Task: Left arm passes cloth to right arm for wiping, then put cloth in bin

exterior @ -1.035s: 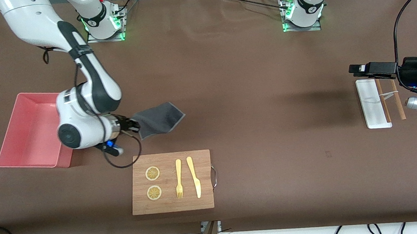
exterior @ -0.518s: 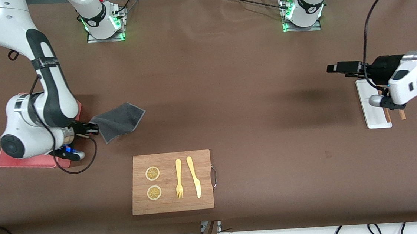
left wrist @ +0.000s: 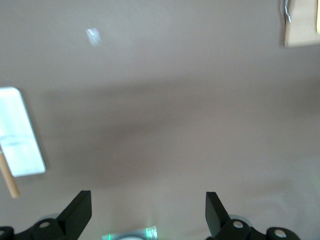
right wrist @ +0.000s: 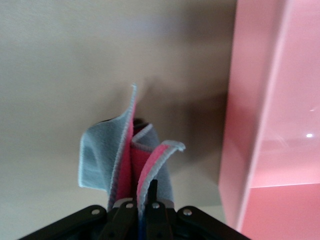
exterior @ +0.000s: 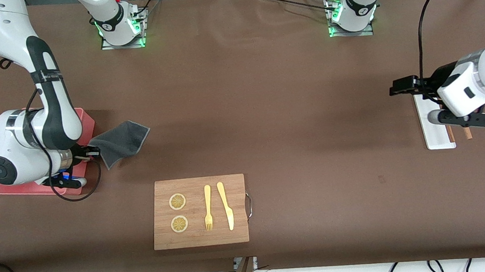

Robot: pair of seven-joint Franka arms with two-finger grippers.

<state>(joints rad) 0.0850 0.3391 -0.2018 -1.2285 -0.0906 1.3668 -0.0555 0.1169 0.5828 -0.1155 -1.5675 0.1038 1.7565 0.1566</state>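
The cloth is showing a dark grey upper face with a paler stitched edge in the front view; in the right wrist view it is folding on itself, a magenta-red inner side peeking between soft grey flaps. It is hanging in the air from one bunched corner, the rest spreading out toward the middle of the table, just beside the bin's wall at the right arm's end. The right gripper is pinching that corner, its two black fingers pressed together on the fabric, and is sitting over the bin's edge.

The bin is showing as a salmon-pink rectangular tub with smooth, glossy plastic walls, mostly covered by the white right arm with its black joint caps.

Nearer the front camera, a wooden cutting board with a metal handle is carrying two lemon slices, a yellow fork and a yellow knife.

At the other end of the table the left gripper is hovering over a flat white tray, its fingers spread wide apart with nothing between them. Wooden sticks are lying alongside the tray. A matte brown table cover is lying under everything.
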